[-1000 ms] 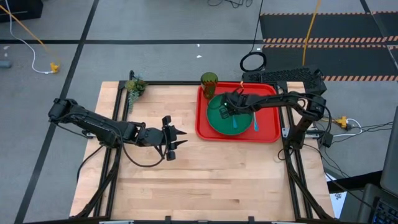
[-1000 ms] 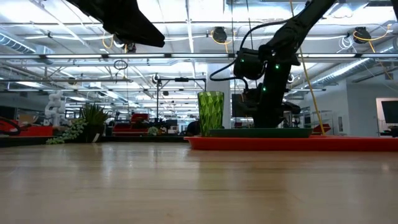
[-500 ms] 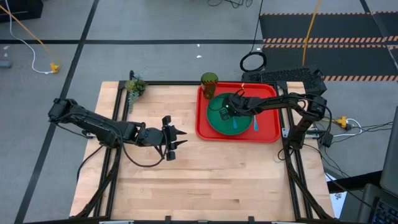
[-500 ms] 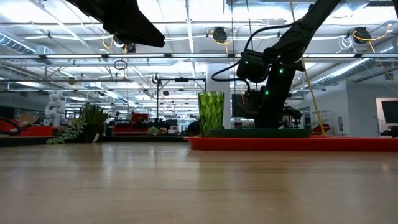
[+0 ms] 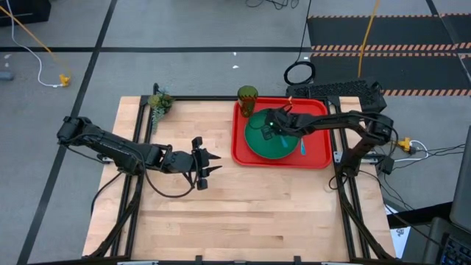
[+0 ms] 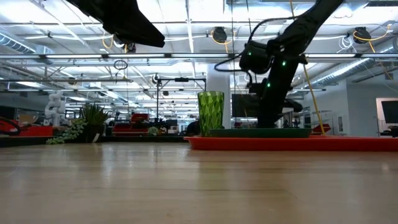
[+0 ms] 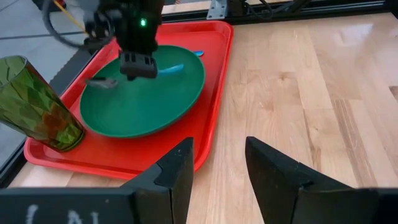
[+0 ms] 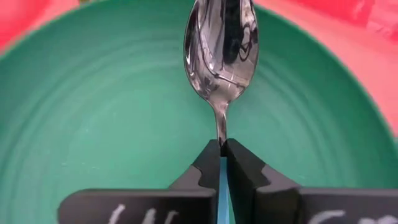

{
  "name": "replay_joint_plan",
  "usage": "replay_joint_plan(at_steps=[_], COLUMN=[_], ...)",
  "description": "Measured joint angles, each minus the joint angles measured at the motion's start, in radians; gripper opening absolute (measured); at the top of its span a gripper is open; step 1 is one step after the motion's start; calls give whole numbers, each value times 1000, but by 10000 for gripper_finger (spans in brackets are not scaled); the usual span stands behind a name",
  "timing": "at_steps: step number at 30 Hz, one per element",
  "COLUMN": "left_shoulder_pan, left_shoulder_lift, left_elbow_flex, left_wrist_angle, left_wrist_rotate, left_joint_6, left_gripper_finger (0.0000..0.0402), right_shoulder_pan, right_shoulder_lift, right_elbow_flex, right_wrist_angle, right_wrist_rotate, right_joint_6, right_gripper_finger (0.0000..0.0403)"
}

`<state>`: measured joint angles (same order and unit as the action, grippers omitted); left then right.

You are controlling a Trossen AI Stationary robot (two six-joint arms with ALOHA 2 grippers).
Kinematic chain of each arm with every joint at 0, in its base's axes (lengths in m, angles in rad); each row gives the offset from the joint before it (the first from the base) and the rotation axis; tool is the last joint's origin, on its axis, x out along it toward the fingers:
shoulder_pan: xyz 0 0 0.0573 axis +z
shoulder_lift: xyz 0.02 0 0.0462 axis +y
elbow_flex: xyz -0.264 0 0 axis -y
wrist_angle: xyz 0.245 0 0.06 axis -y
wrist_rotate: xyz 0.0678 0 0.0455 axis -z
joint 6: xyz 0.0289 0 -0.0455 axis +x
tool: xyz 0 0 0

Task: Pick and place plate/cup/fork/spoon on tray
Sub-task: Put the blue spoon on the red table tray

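The small spoon with a light blue handle and shiny metal bowl (image 8: 222, 46) is pinched by the right gripper (image 8: 222, 152), pressed together on the handle above the round flat green plate (image 5: 268, 136). The plate lies at the centre of the large red rectangular plastic tray (image 5: 318, 159), and the olive-green translucent tumbler (image 5: 247, 95) stands at the tray's 11 o'clock corner. The spoon step is judged to be in hand; next, a setting-down spot is called for. The left gripper (image 5: 208, 164), spread, is held over the light wooden table (image 5: 243, 213) at 9 o'clock. An open workshop hall is seen beyond.
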<state>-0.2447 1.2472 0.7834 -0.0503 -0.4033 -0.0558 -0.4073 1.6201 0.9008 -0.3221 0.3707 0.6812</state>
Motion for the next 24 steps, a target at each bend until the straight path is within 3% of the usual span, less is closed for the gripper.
replay_joint_plan(at_steps=[5,13,18,24], left_shoulder_pan=[0,0,0,0], left_shoulder_lift=[0,0,0,0], left_elbow_flex=[0,0,0,0], left_wrist_angle=[0,0,0,1], left_wrist_rotate=[0,0,0,0], left_joint_6=[0,0,0,-3], left_gripper_finger=[147,147,147,147], right_shoulder_pan=[30,80,88,82], right_shoulder_lift=[-120,-321,-381,-401], right_elbow_flex=[0,1,1,-63], right_wrist_angle=[-110,-490,-686,-690], right_wrist_rotate=[75,229,235,236], right_joint_6=[37,243,355,395], right_gripper_finger=[1,1,1,0])
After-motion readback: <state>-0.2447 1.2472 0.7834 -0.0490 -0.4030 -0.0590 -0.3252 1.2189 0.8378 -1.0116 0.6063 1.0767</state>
